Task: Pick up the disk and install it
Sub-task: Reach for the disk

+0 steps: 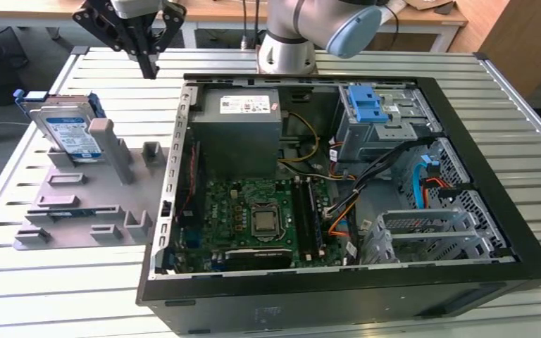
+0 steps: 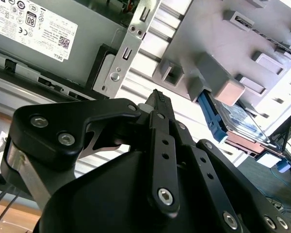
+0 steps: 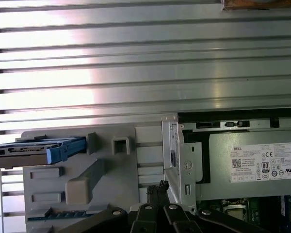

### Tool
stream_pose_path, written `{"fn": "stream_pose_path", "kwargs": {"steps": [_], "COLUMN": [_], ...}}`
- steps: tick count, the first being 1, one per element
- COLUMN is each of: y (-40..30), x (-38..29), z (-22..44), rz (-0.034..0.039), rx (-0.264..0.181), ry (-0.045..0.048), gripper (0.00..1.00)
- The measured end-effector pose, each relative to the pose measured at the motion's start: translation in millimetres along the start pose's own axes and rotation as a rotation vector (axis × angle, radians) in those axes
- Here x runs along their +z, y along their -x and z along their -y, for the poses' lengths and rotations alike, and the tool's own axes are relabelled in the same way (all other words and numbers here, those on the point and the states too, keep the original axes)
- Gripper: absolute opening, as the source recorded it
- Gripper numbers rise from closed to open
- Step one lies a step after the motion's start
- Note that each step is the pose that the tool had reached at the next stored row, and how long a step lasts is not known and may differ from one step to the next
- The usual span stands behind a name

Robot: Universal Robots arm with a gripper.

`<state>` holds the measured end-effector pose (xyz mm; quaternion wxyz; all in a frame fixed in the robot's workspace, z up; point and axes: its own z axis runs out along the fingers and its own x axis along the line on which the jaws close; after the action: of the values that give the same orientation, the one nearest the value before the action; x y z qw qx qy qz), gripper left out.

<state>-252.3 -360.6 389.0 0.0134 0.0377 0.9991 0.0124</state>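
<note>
The disk (image 1: pixel 71 132), a silver hard drive with a white-and-blue label and a blue carrier frame, stands on edge in a grey holder plate (image 1: pixel 82 201) at the exterior view's left. It appears edge-on in both wrist views (image 2: pixel 231 118) (image 3: pixel 36 151). My gripper (image 1: pixel 148 69) hangs above the table between the disk and the open computer case (image 1: pixel 346 282), to the exterior view's right of the disk and apart from it. Its black fingers (image 2: pixel 157 99) (image 3: pixel 159 188) are shut together with nothing between them.
The open case holds a grey power-supply box (image 1: pixel 242 120), a motherboard (image 1: pixel 256 218), a light-blue latch piece (image 1: pixel 365 105) on a drive cage, and loose cables. The slatted metal table (image 1: pixel 64 296) runs all around. The arm's base (image 1: pixel 289 42) stands behind the case.
</note>
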Motion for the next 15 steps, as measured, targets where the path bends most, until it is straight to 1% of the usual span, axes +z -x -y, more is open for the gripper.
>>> {"fn": "stream_pose_path", "kwargs": {"steps": [15], "y": [-18.4], "x": [0.2], "z": [-0.1], "rz": [0.0000], "rx": [0.000], "ry": [0.0000], "gripper": [0.11]}}
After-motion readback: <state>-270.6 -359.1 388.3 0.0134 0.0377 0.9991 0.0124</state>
